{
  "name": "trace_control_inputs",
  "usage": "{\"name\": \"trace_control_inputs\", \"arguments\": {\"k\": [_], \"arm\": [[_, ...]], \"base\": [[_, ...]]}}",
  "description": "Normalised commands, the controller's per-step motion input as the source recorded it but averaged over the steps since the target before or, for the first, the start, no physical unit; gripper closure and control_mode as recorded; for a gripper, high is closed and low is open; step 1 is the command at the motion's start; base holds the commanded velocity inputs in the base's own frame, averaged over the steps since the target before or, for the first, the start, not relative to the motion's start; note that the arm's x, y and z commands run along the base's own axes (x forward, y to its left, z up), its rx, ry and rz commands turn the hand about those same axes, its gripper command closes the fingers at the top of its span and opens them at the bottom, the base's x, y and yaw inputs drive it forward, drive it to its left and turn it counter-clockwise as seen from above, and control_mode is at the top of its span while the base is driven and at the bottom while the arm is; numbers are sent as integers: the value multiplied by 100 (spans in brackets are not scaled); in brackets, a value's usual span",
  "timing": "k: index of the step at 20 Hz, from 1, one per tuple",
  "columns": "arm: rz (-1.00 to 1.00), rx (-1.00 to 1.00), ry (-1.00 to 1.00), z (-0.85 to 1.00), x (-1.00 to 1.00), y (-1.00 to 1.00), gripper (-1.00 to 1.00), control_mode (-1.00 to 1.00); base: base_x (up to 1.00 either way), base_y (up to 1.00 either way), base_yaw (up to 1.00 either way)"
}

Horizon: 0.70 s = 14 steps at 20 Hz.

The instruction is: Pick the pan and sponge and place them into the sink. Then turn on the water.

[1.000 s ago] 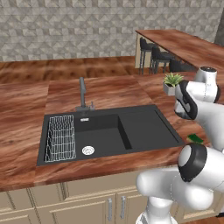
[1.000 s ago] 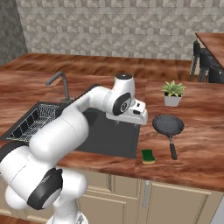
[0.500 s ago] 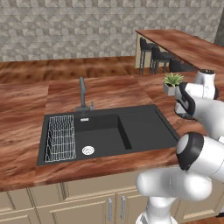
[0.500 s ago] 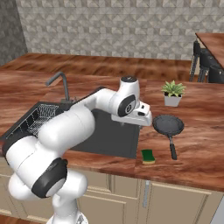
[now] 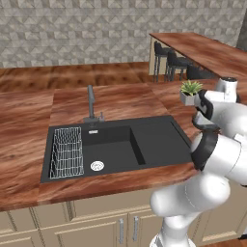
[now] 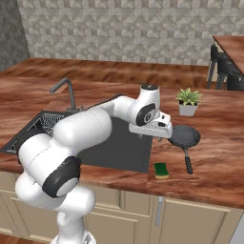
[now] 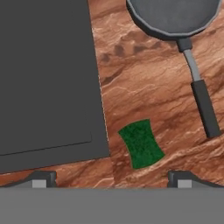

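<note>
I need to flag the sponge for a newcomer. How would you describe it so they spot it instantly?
Start at the large matte black sink set in the reddish wood counter. Just off its right front corner, near the counter's edge, lies the small green-topped yellow sponge. The round black frying pan beside it is far bigger and has a long handle.

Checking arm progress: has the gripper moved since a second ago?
Yes. In the right base view the open two-finger gripper has shifted right, away from the matte black rectangular sink and closer to the small round black frying pan.
</note>
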Motion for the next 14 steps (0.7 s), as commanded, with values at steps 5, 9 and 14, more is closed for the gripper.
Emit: {"name": "trace_control_inputs", "arguments": {"k": [5,9,14], "arm": [[0,2,4,-16,15,-27,-100,-100],[0,1,3,-19,17,-26,-100,-100],[0,0,0,-21,12,-21,-100,-100]], "base": [[0,0,0],[0,0,0],[0,0,0]]}}
